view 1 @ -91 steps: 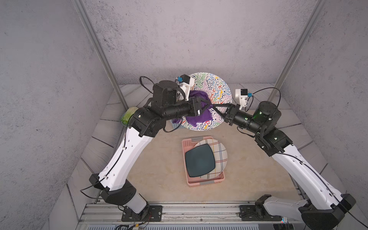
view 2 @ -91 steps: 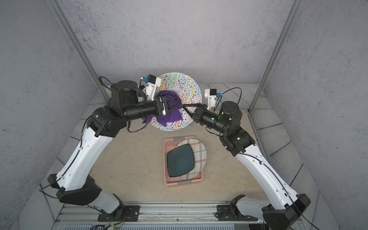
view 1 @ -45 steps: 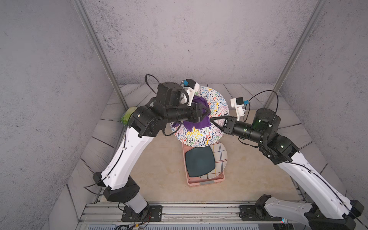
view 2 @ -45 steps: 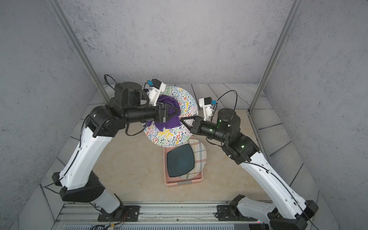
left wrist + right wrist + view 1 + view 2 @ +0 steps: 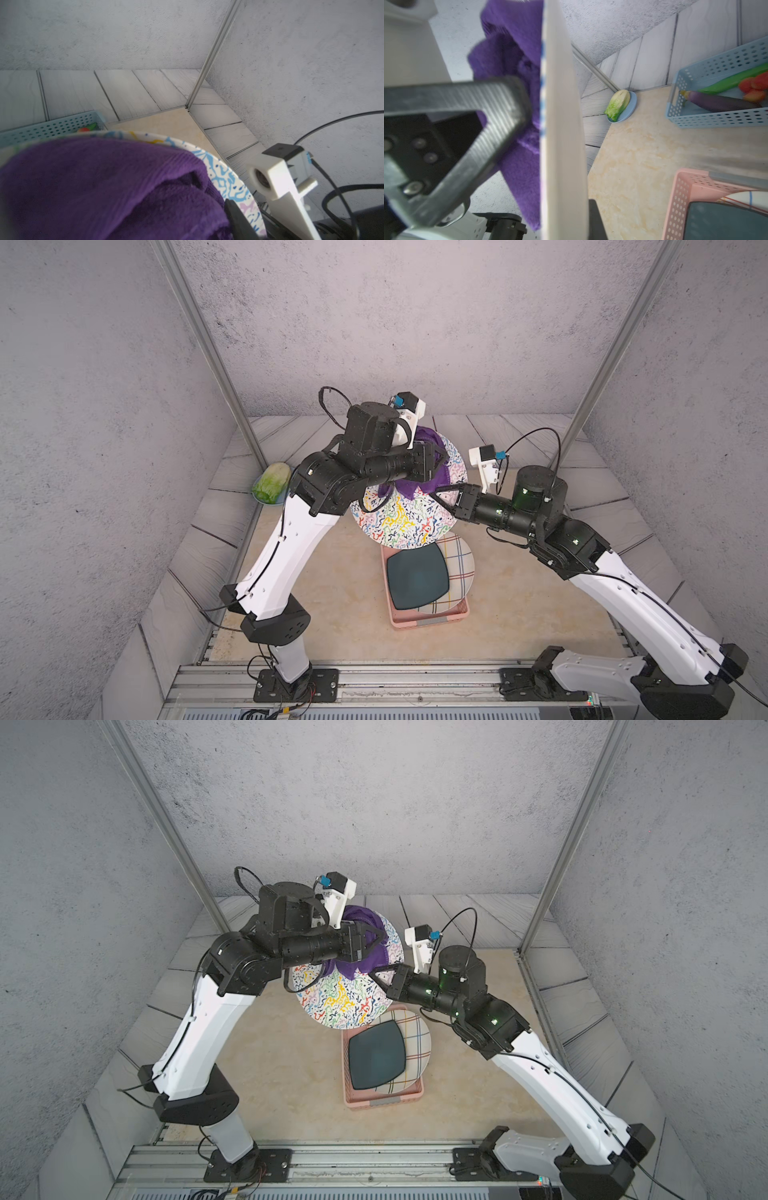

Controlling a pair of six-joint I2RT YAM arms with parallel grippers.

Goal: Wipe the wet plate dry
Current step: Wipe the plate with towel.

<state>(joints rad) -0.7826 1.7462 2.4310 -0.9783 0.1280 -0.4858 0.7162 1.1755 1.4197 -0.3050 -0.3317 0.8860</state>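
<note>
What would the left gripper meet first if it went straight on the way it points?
The left gripper would likely meet the patterned plate first, through the purple cloth it clamps. Depth is unclear; the right gripper at the rim lies just beyond.

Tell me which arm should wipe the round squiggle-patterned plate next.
Left. The left fingers are shut on the purple terry cloth lying against the round squiggle-patterned plate; the right fingers only clamp its rim.

Dark plate [image 5: 417, 578] overlaps plaid plate [image 5: 459, 562] in pink basket [image 5: 430, 619].
</note>
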